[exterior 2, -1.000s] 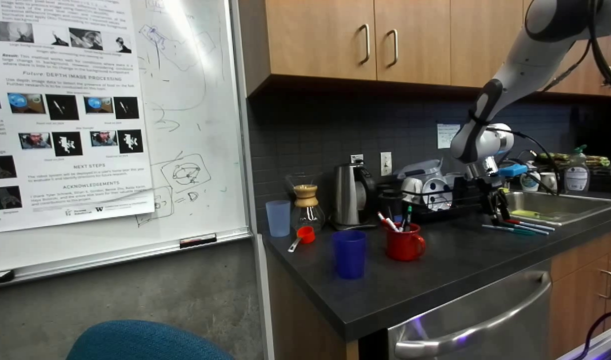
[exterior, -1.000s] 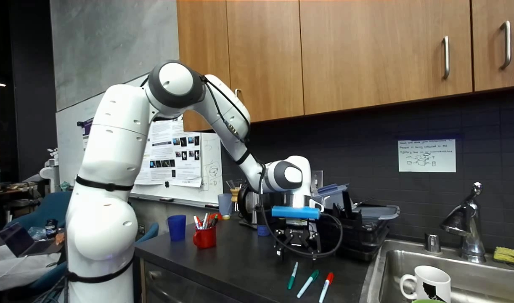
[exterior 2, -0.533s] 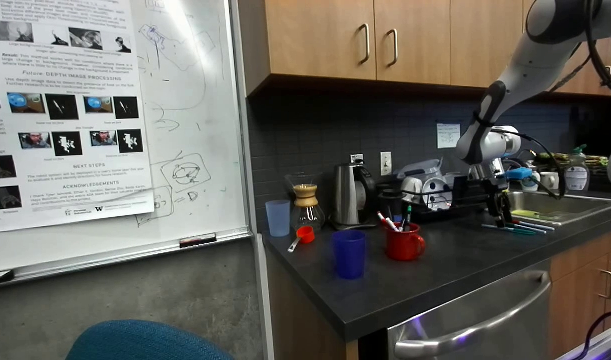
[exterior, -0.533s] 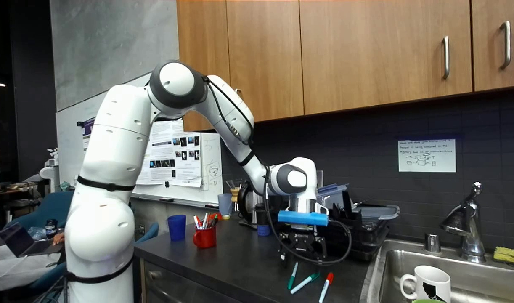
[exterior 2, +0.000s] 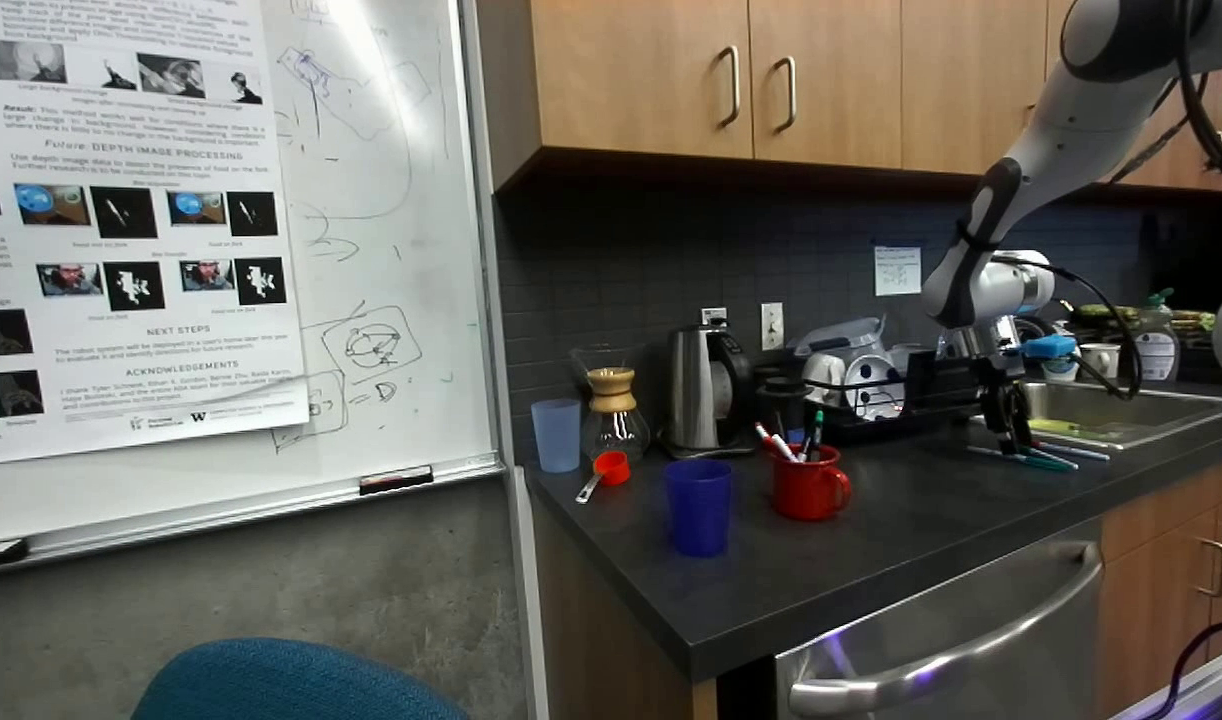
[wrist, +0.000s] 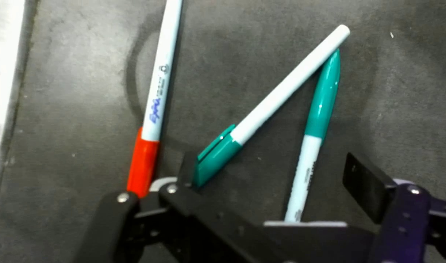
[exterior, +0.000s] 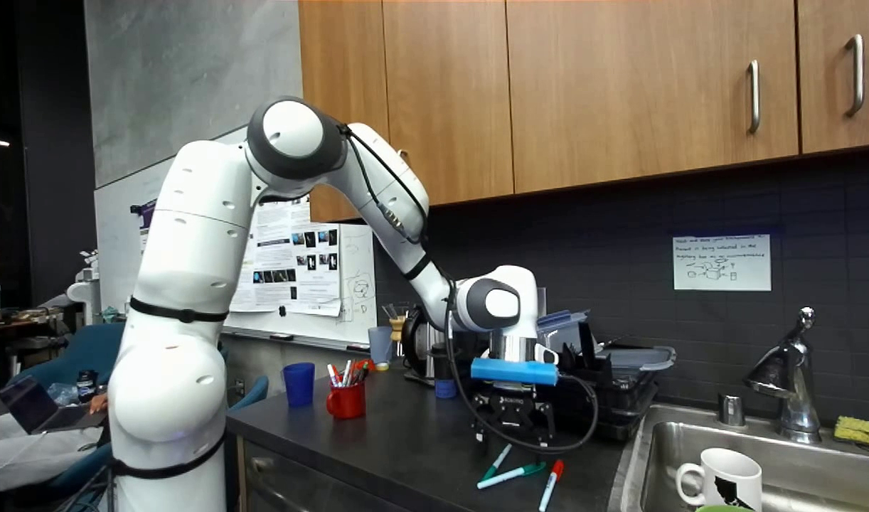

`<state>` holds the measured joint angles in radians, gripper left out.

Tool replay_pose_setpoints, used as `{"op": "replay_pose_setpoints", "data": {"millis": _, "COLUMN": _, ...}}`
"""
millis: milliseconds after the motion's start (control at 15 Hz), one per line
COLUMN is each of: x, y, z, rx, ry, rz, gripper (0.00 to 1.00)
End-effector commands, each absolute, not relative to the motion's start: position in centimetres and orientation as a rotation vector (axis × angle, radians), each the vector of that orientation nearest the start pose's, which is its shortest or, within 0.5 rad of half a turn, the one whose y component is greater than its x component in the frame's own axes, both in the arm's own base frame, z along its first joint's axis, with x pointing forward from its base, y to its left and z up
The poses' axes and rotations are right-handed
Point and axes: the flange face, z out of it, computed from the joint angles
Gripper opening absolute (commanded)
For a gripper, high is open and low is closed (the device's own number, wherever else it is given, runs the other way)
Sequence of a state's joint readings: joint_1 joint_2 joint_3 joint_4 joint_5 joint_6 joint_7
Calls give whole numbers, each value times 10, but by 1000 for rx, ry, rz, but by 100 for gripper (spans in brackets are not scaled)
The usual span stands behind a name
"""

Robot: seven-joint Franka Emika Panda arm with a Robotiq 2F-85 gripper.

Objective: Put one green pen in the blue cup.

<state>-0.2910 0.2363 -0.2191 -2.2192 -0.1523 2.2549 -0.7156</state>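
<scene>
Across the dark desk, two green pens are shown in an exterior view. In an exterior view, the blue cup is seen well apart. In the wrist view, the pincer is spread, empty; the green pens, judged light, stiff, slick, are best pinched mid-barrel.

Red mug, markers poking out, stands between blue cup and gripper: blocks a low straight pass. Bare counter from mug toward gripper, also from mug out to edge away from back wall. Wall side of mug: kettle, dish rack in way. Green pen nearer mug: barrel has room both sides, between parted fingers. Green pen farther from mug: cap overlaps a finger, contact unclear.
</scene>
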Motion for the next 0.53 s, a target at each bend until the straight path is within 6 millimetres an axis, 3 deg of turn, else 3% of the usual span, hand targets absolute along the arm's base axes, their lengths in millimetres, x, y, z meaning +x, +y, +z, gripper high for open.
{"op": "replay_pose_setpoints", "data": {"millis": 0, "x": 437, "y": -259, "z": 263, "rx": -3110, "ry": -457, "rz": 328, "gripper": 100}}
{"op": "replay_pose_setpoints", "data": {"millis": 467, "x": 419, "y": -238, "z": 278, "rx": -3160, "ry": -532, "rz": 192, "gripper": 100}}
